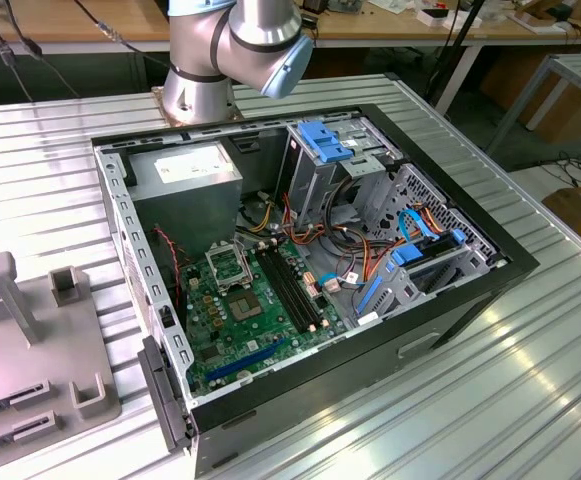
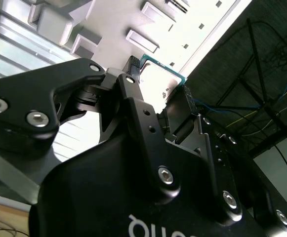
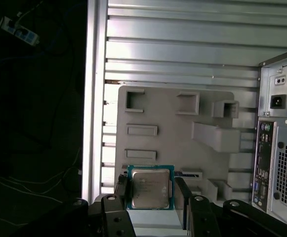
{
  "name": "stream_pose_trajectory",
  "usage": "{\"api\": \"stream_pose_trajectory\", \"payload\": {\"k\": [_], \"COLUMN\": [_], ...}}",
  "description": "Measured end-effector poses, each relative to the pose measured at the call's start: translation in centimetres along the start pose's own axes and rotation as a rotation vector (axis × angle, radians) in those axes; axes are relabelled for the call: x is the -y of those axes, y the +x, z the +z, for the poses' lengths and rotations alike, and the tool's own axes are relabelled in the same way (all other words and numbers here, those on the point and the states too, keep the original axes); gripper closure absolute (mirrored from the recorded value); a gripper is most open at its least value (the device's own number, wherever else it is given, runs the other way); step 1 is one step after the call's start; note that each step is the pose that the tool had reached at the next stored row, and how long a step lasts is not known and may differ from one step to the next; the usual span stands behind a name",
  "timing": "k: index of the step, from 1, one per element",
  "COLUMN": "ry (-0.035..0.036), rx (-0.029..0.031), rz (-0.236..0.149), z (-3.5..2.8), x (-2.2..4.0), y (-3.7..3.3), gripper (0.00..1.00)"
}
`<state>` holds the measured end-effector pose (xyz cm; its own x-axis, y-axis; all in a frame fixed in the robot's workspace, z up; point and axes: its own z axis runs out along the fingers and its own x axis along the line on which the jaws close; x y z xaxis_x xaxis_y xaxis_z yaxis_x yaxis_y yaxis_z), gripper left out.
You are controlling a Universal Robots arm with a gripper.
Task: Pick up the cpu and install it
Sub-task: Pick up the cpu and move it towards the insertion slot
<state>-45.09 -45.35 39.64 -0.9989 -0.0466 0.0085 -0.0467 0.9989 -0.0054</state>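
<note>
The tool [image 3: 151, 181] is clenched on the cpu [image 3: 150, 190], pinching two opposite edges (sparing its faces, I judge). It holds the chip level, clear above the grey tray [image 3: 183, 123] on the bench [image 3: 183, 49], beside the case [image 3: 281, 148].

1. Computer case [image 1: 440, 325] lies on the surface [image 1: 530, 400], tray [image 1: 0, 375] at the exterior view's left of it.
2. Motherboard [image 1: 232, 330] lies inside the case.
3. Chip [image 3: 150, 185] sits between the fingers of the hand [image 3: 152, 193], over the tray.
</note>
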Motion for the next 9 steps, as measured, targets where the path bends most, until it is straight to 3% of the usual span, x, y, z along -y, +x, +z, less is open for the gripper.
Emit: {"api": "stream_pose_trajectory", "payload": {"k": [9], "ry": [-0.0001], "rx": [-0.0008], "rz": [0.0], "z": [-0.04], "x": [0.04], "y": [-0.69], "gripper": [0.53]}}
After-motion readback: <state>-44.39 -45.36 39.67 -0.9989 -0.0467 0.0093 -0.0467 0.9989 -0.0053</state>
